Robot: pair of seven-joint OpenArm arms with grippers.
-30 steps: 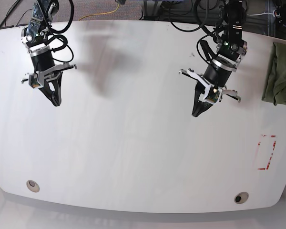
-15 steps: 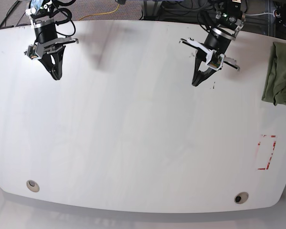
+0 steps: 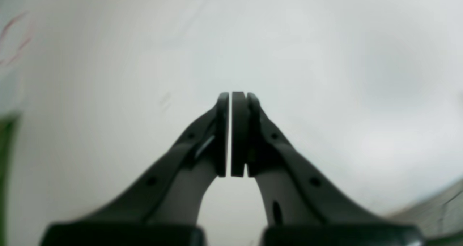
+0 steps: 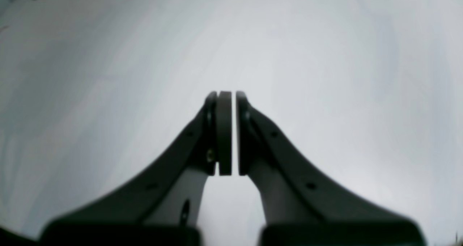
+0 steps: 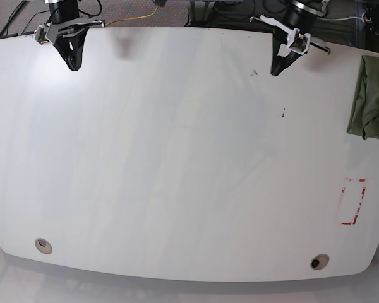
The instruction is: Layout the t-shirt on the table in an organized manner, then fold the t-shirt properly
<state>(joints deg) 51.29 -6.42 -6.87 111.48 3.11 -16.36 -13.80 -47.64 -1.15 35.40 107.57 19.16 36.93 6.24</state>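
Both arms have pulled back to the far edge of the table [image 5: 177, 158], left gripper [image 5: 276, 71] and right gripper [image 5: 74, 64] pinched closed and empty, while the folded shirt [image 5: 370, 98] lies untouched at the table's side, so folding looks finished

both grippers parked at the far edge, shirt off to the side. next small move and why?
Probably draw the left gripper further back from the t-shirt and keep it shut. Both it and the right gripper are shut and empty, and the shirt lies folded at the table edge on the left arm's side, already set aside.
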